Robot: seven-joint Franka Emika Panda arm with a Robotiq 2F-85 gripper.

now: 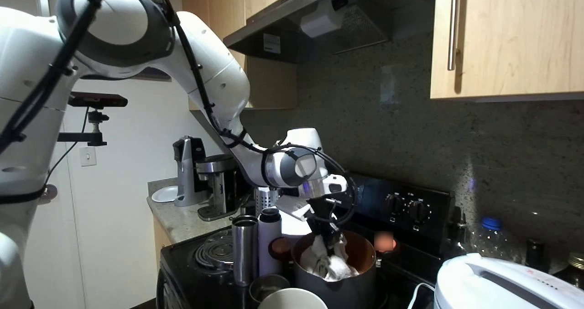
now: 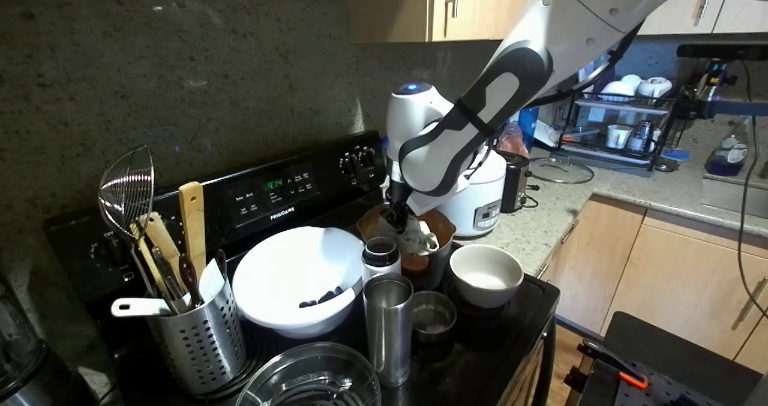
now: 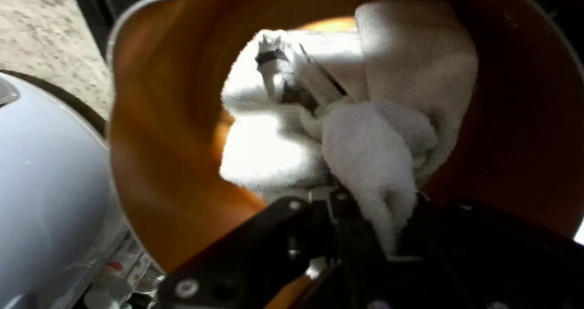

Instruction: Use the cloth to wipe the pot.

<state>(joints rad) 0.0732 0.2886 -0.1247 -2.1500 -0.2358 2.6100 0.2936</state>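
White cloth (image 3: 365, 131) pinched inside the pot (image 1: 335, 294)

I see a steel tumbler (image 1: 245, 254) at the pot's nine o'clock in an exterior view, a pale bowl (image 1: 293, 300) at eight. Down inside, the gripper (image 1: 329, 245) is clamped narrow on the bunched cloth. A white cooker (image 1: 511, 288) stands at three.

1. A black coil-burner stove (image 2: 459, 361), which I watch remotely, carries a wide round pot (image 1: 346, 294), copper-orange inside and dark outside; a tall slim steel cylinder (image 2: 389, 337); a pale, black-necked bottle (image 1: 264, 245); and a small round metal bowl (image 2: 433, 317).
2. Also on it: a round cream bowl (image 2: 487, 277), a large white basin (image 2: 291, 271), a perforated steel utensil holder (image 2: 201, 346).
3. I see a white rice cooker (image 2: 461, 214), black toaster (image 2: 514, 181) and clear glass lid (image 2: 561, 170) on the speckled stone counter (image 2: 543, 223) alongside.
4. Across the stove, a grey-beige counter (image 1: 190, 220) bears a white plate (image 1: 165, 194) and a tall grey appliance (image 1: 185, 181).
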